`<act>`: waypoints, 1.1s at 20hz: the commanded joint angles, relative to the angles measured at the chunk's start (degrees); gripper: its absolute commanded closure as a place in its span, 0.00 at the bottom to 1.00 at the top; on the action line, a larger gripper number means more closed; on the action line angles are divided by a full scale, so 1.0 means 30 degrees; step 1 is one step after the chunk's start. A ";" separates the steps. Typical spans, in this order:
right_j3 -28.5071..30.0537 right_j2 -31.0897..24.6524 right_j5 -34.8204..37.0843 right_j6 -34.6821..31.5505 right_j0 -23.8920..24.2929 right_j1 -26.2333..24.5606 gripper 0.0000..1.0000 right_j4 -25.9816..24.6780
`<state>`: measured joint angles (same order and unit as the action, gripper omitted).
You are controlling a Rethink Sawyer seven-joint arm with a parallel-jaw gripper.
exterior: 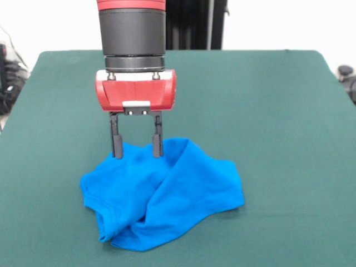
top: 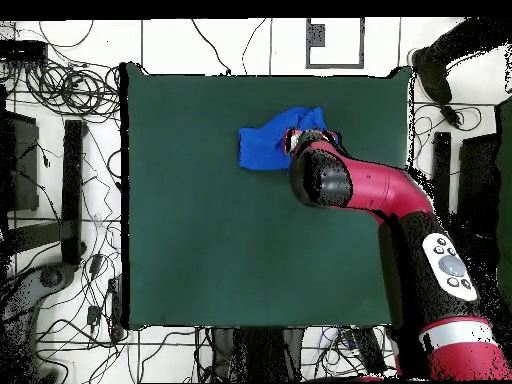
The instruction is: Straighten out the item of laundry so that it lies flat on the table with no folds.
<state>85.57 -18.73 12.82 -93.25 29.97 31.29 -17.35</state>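
The bright blue T-shirt [exterior: 161,194] lies crumpled with several folds on the dark green table [exterior: 278,111], near its front edge in the front view. In the overhead view the T-shirt [top: 268,142] shows near the table's [top: 220,230] top edge, partly hidden under the arm. My gripper [exterior: 137,151] hangs at a tilt over the shirt's far edge. It is open, with both black fingertips [exterior: 117,151] well above the cloth and nothing between them. In the overhead view the gripper is hidden under the arm's wrist.
The red and black arm [top: 390,200] reaches across the table's right side in the overhead view. Cables and dark equipment [top: 60,160] lie on the floor around the table. A black object [exterior: 346,75] sits past the table's right edge in the front view.
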 commanded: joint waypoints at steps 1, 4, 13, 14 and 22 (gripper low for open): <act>0.1044 -0.1975 0.2460 0.0072 0.0109 -0.0559 0.00 -0.0027; 0.1031 -0.2329 0.2767 0.0515 0.0569 -0.0573 0.00 -0.0031; 0.0810 -0.3196 0.5423 0.2062 0.1942 0.0547 0.00 0.0053; 0.0677 -0.3248 0.5566 0.2124 0.1999 0.0517 0.00 -0.0019; -0.0246 -0.3400 0.4665 0.1625 0.1725 -0.0739 0.00 -0.0678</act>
<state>84.67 -22.40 22.31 -93.25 37.19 32.60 -17.38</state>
